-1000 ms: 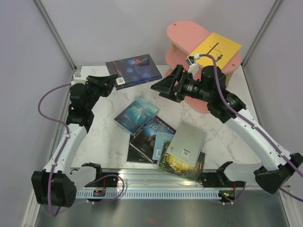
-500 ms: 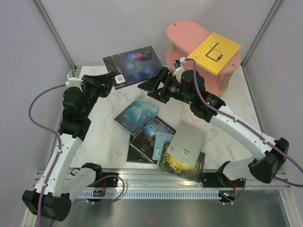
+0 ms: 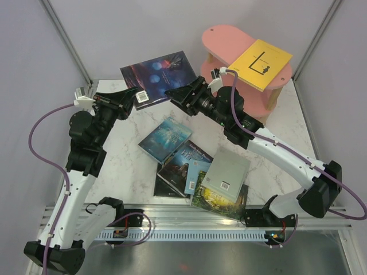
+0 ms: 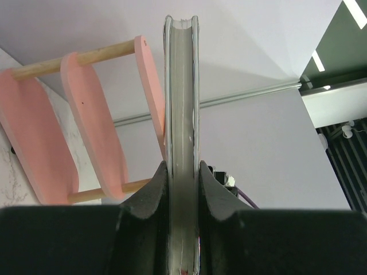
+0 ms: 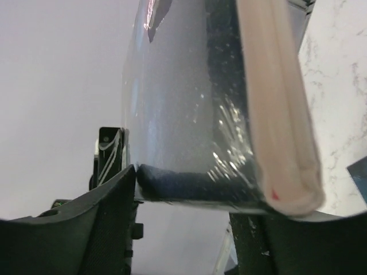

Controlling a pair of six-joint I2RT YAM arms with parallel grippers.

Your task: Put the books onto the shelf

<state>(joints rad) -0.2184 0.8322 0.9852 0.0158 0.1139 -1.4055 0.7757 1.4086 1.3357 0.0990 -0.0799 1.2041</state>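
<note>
- White marbled table [image 3: 275, 143] between grey walls carries a pink three-tier shelf with wooden posts [image 3: 221, 40] at its far right.
- Done, I judge: one thin yellow paperback [image 3: 261, 62] lies on the shelf.
- The left gripper [image 3: 136, 95] is clamped on a corner of a dark purple-blue paperback [image 3: 157, 74], held in the air beside the shelf.
- The right gripper [image 3: 174, 93] straddles the opposite edge; whether it presses, I cannot tell.
- Left to do: a loose pile of paperbacks [image 3: 198, 169] on the table.

Dark purple-blue book [image 3: 157, 74] raised, tilted, just left of pink three-tier shelf [image 3: 221, 40]. Yellow book [image 3: 261, 62] flat on top tier, overhanging. Teal book [image 3: 165, 137] and overlapping five-book pile [image 3: 226, 172] flat, nearer.
</note>
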